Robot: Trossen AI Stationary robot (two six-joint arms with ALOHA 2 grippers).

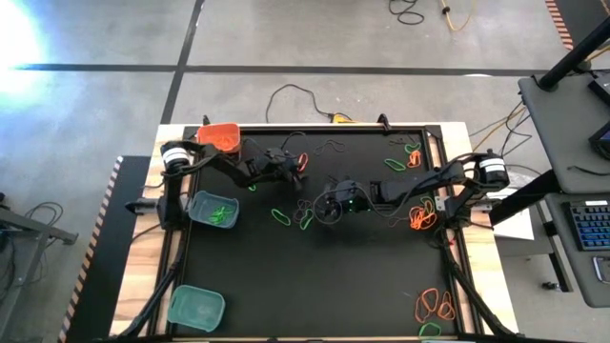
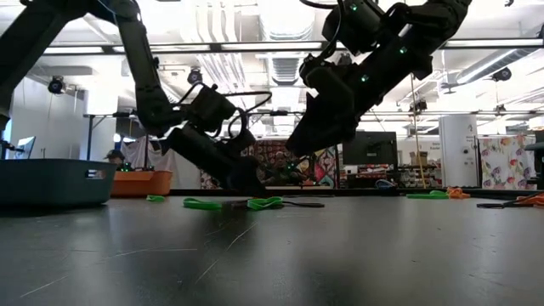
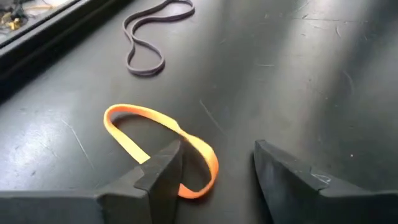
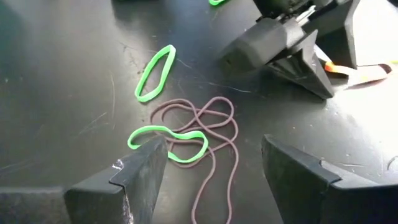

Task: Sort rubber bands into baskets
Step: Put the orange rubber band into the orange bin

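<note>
An orange rubber band (image 3: pixel 149 114) lies flat on the black table. My left gripper (image 3: pixel 217 155) is open and low over it: one finger (image 3: pixel 165 168) stands over the band's middle, and the band's near end lies between the fingers. My right gripper (image 4: pixel 214 155) hangs open above a green band (image 4: pixel 146 129) tangled with a dark band (image 4: pixel 214 124), mid-table (image 1: pixel 319 208). The orange basket (image 1: pixel 221 135) stands at the far left. One teal basket (image 1: pixel 213 210) holding green bands sits at the left, and another teal basket (image 1: pixel 197 307) is at the near left. My left gripper comes slanting down at the orange band, its fingers across the loop. One fingertip (image 3: pixel 165 168) covers the band's middle (image 3: pixel 186 140); I cannot tell whether it touches. The band lies flat on the table.
A second green band (image 4: pixel 155 71) lies beyond the tangle, and a grey-black band (image 3: pixel 146 37) lies farther off. Heaps of orange and green bands sit at the right (image 1: pixel 424 214), the near right (image 1: pixel 434 305) and the far right (image 1: pixel 412 152). The two grippers are close together.
</note>
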